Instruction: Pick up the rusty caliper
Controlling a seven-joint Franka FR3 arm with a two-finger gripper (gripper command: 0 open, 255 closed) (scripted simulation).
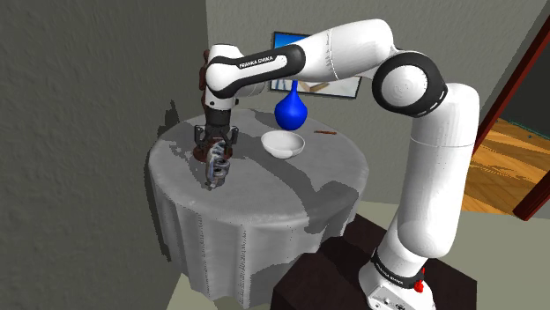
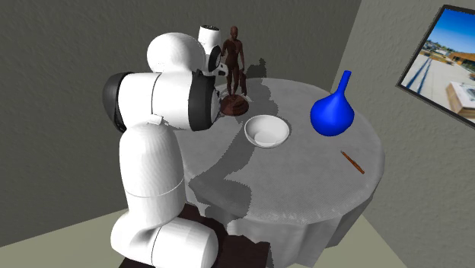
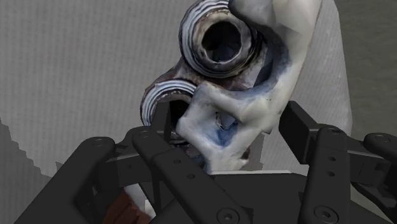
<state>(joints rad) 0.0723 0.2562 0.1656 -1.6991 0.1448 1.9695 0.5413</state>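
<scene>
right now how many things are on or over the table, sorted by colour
blue: 1, vase
white: 1, bowl
brown: 2, figurine and thin stick
grey-white with rusty patches: 1, caliper
total: 5

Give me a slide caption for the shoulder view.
Franka's black gripper is open around the caliper over a draped round table, near a white bowl.
</scene>
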